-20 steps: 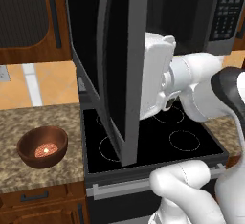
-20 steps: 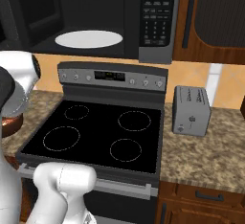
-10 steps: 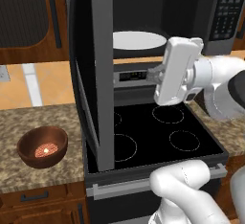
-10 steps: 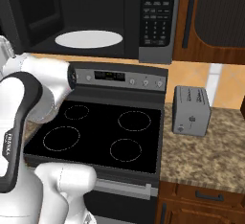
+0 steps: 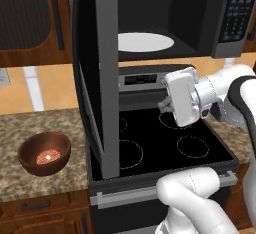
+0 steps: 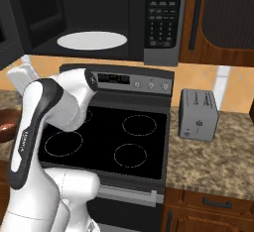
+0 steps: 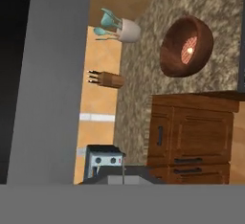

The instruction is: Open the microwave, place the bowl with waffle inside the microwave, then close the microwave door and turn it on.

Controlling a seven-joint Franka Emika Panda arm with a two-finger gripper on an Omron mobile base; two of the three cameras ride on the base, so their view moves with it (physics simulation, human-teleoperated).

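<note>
One bowl (image 5: 44, 153) sits on the granite counter (image 5: 20, 128) left of the stove (image 5: 165, 143), the waffle (image 5: 46, 157) loose inside it; it looks rigid and light, best pinched over its rim and kept level (the waffle could slide). Empty and shut tight, the gripper (image 5: 165, 107) hangs over the burners beside the swung-open microwave door (image 5: 97, 78), well apart from the bowl.

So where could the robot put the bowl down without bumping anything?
The white turntable plate inside the microwave is bare, with the microwave door swung wide open. The stove top has nothing on it either. The counter in front of the toaster is free. The tight spot is between the door and the bowl.
</note>
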